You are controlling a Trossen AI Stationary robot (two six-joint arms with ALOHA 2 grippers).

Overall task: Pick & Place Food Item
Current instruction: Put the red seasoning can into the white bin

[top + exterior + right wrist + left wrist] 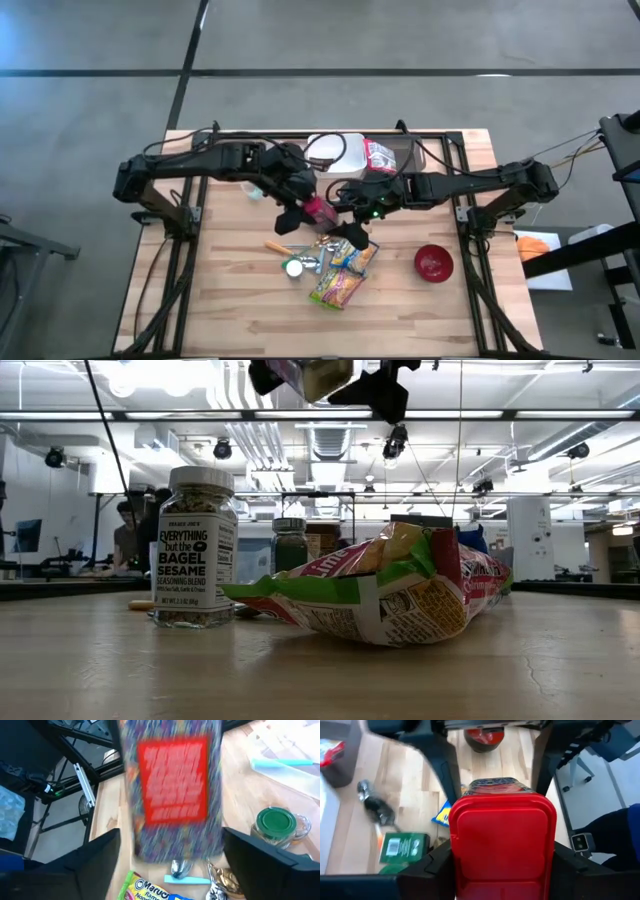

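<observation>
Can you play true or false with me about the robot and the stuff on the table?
1. The left tool is holding a red-lidded container. True.
2. The red bowl sits on top of the snack bag. False: it stands by itself on the bare table, off to the side of the bag.
3. The seasoning jar stands upright on the table. True.
4. The right tool is squeezing the container tight. False: its fingers stand wide apart, with gaps on both sides of the container.
5. The container is lying on the table. False: it is up in the air between the two tools.
</observation>
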